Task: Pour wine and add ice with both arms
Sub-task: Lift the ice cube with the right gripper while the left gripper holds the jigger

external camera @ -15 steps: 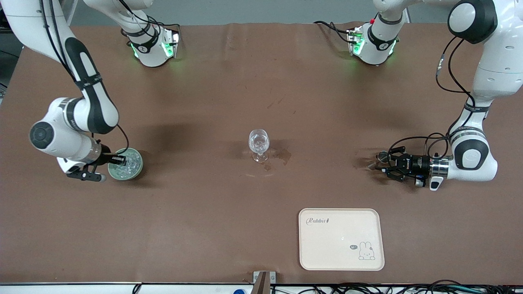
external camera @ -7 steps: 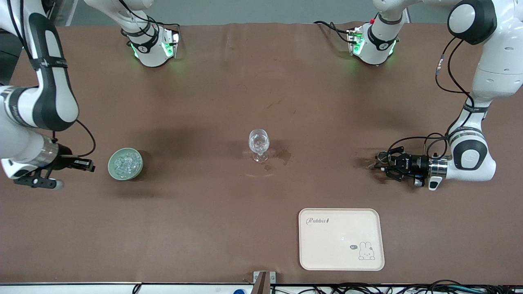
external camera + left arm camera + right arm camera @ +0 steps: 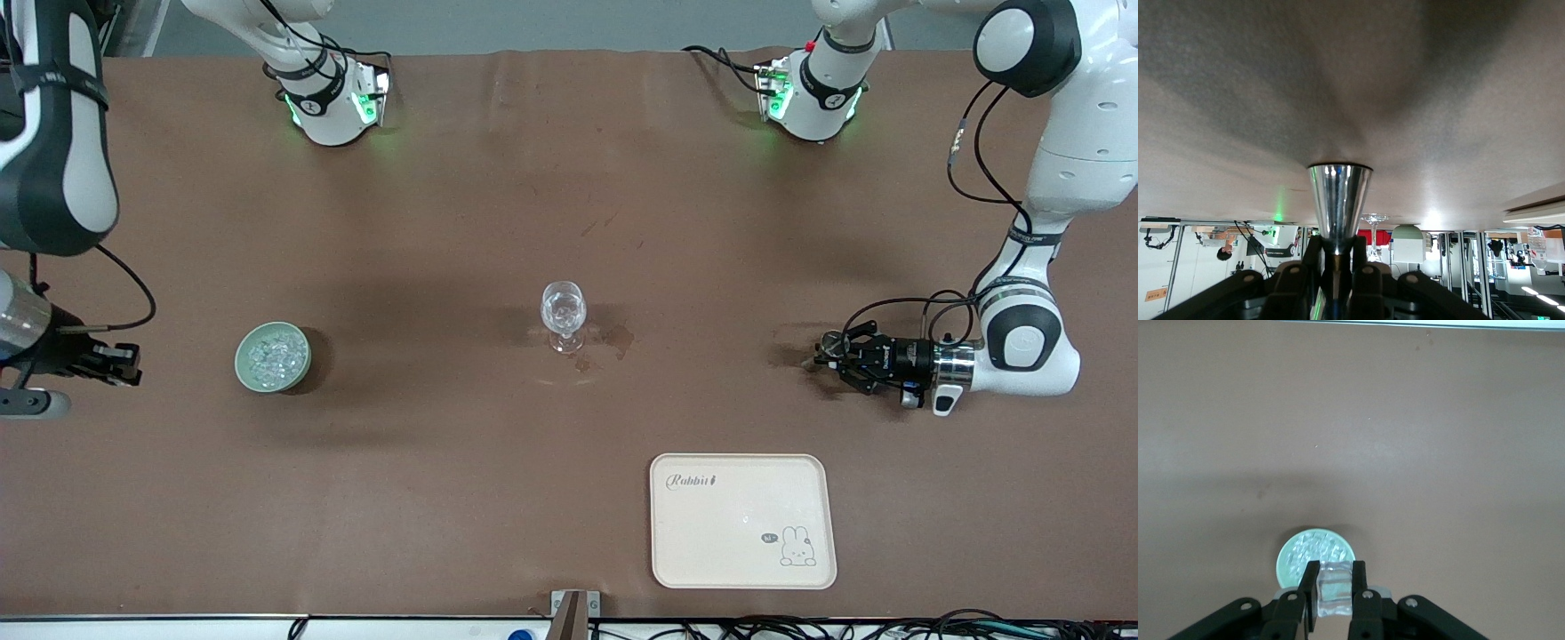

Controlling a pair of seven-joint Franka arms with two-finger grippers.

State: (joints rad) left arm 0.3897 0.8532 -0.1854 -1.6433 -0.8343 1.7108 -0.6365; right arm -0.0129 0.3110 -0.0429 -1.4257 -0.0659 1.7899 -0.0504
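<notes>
Now the right gripper [image 3: 1335,587], raised over the table at the right arm's end, pinches a clear glassy ice chunk [image 3: 1334,595] above the pale green bowl [image 3: 273,356], while the left gripper [image 3: 831,356] clamps the shiny metal hourglass jigger [image 3: 1339,200], low over the table toward the left arm's end, and the clear stemmed glass [image 3: 563,315] stands between them, mid-table.

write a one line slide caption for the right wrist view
Right hand shut on a clear ice chunk, above the pale green bowl of ice on the brown table.
</notes>
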